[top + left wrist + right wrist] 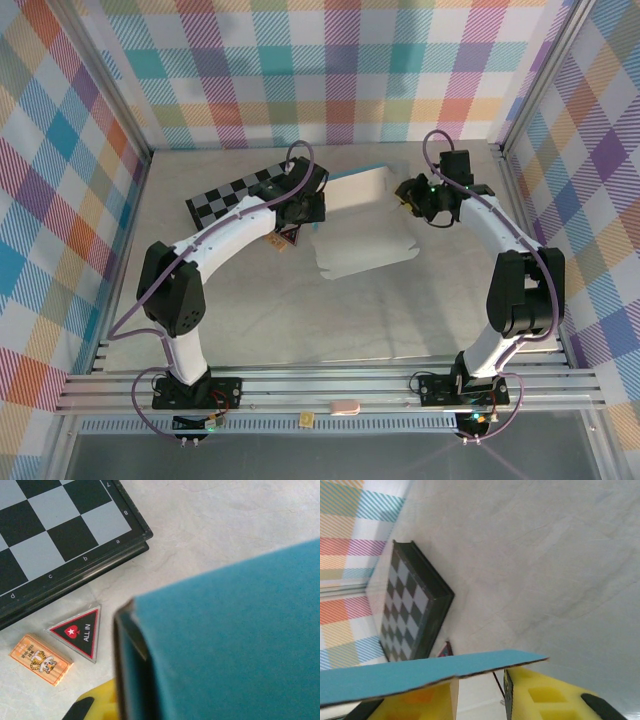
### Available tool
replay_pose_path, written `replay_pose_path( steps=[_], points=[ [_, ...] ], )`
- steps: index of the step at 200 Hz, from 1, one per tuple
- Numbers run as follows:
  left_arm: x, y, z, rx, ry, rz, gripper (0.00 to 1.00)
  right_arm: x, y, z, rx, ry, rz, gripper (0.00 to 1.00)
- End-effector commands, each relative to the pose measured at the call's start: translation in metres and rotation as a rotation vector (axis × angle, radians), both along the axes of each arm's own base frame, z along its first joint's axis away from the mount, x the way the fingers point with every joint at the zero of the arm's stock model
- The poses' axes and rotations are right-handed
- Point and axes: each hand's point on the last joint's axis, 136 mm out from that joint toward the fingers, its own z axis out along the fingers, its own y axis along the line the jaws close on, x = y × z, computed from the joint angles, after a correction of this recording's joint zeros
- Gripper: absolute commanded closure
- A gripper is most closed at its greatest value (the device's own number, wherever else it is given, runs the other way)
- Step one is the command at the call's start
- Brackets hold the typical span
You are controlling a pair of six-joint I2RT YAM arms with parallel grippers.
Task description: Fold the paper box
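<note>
Chessboard (55, 535), triangular token (80, 631), tiger tile (40, 666) lie close.

Thin cardboard paper box (240, 630) (365, 250): teal-blue outside, white inside.
Oblong thick chessboard (50, 525): black and grey checks, black rim.
Small triangular token (80, 630): black, red border, white lettering.
Little rectangular card (40, 666): orange, tiger picture.
Cloth walls (340, 70): pastel plaid.
Table top (330, 320): pale mottled cream.

Paper box (365, 248), teal outside, white face up, held above table (250, 325), far flap raised.
</note>
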Motion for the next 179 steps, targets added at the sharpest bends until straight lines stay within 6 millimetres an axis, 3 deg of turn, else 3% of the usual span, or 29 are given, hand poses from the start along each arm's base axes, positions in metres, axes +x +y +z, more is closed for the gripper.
replay_pose_path(
  steps=[1, 43, 91, 136, 158, 179],
  points=[
    [0.003, -0.009, 0.009, -0.037, -0.004, -0.024, 1.00, 0.005, 0.013, 0.014, 0.101, -0.012, -0.004, 0.71],
    [0.004, -0.010, 0.011, -0.043, -0.006, -0.021, 1.00, 0.009, 0.020, 0.018, 0.163, 0.009, -0.023, 0.71],
    [0.007, -0.012, 0.012, -0.055, -0.010, -0.012, 1.00, -0.001, 0.044, 0.011, 0.125, 0.045, 0.019, 0.71],
    [0.008, -0.013, 0.014, -0.059, -0.014, -0.014, 1.00, -0.006, 0.053, 0.004, 0.096, 0.071, 0.033, 0.71],
    [0.009, -0.012, 0.016, -0.057, -0.014, -0.015, 1.00, -0.006, 0.052, 0.016, 0.063, 0.040, 0.058, 0.70],
    [0.011, -0.005, 0.020, -0.070, -0.009, -0.010, 1.00, -0.003, 0.052, 0.053, 0.030, -0.052, 0.125, 0.68]
  ],
)
